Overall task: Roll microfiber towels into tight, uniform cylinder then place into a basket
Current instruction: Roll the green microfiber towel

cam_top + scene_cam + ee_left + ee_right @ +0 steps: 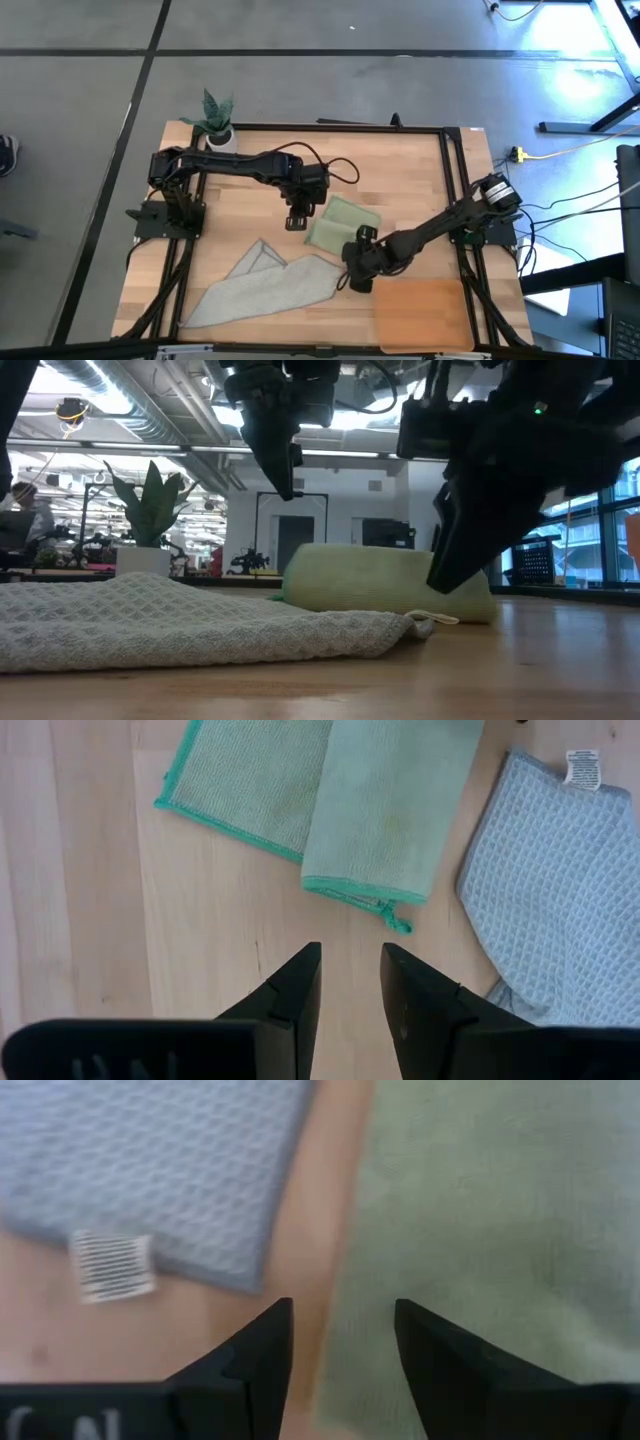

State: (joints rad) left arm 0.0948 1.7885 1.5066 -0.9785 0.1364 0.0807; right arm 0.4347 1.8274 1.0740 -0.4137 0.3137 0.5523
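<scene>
So the green towel (342, 223) is sitting mid-tabletop, partly rolled: a fat roll on the side toward the grey towel (262, 282), with a flat flap still trailing out on the far side. The roll's long axis runs roughly side-to-side on the tabletop, tilted a bit, and its open end points at the left gripper (297, 217).

That left gripper hovers just off the towel's end, fingers apart, nothing in them. The right gripper (357, 272) is at the opposite end of the roll, right over the seam where green meets grey, also with a gap between its fingers and holding nothing. Both are close, but the right one looks closer to actually touching cloth.

Grey towel lies flat and unrolled near the front edge. The basket (420, 312) is front right, right beside the right arm, so I'd guess that arm does the drop-off.
</scene>
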